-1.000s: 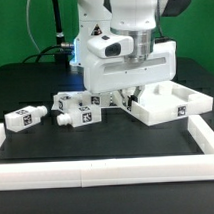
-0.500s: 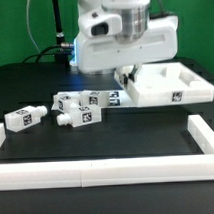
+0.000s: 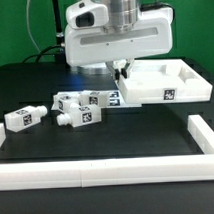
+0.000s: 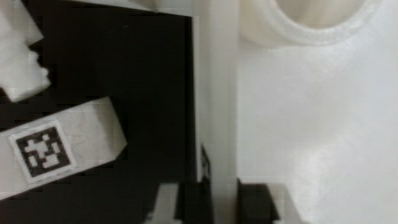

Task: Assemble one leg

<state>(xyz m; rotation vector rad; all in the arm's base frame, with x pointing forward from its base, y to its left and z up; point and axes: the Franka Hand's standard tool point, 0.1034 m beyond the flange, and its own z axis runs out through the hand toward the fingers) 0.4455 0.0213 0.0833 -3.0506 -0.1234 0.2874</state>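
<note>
Over the last second the hand [image 3: 120, 73] has risen and drawn the square panel [image 3: 145, 93] up and toward the exterior view's left. The panel's gripped corner now seems to hang clear of the black surface [image 3: 116, 145]. The fingers are pinched narrow on the panel's raised rim, and the wrist view shows the rim's edge caught between them [image 4: 214, 196]. I take this as shifting the panel into place before any leg is fitted, so the task looks to be at an early stage.

All four legs lie loose on the surface to the exterior view's left of the panel: one far out [image 3: 25, 116], one nearer the camera [image 3: 77, 118], and two behind it [image 3: 67, 100] [image 3: 98, 98]. The last of these is just beside the panel's corner.

The panel's tray-like hollow holds nothing, and its corner hole [image 4: 329, 20] is empty
</note>
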